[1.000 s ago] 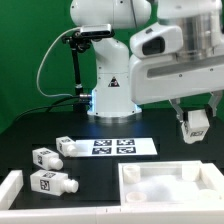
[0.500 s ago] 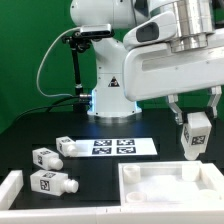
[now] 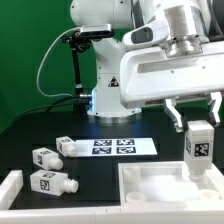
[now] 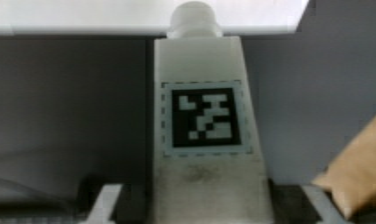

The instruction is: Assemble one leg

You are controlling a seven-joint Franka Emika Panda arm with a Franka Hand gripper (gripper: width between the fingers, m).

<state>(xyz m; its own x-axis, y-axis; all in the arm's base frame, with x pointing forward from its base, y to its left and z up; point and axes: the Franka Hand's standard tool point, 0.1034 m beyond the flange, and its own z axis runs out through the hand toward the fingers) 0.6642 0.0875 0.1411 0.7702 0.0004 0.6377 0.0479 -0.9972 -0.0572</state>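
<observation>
1. Exterior view: the leg [image 3: 199, 142] is held upright, clamped in the gripper [image 3: 198, 120], over the panel [image 3: 150, 190] by the bench's front corner at the exterior view's right.
2. Wrist view: the leg [image 4: 204, 110] is seen grasped between the jaws, with its tag turned toward the camera.

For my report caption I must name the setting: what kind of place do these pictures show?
Probably a robotics lab bench: a Panda arm before a green backdrop, a marker board on the black table, and a tagged leg in the gripper.
</observation>
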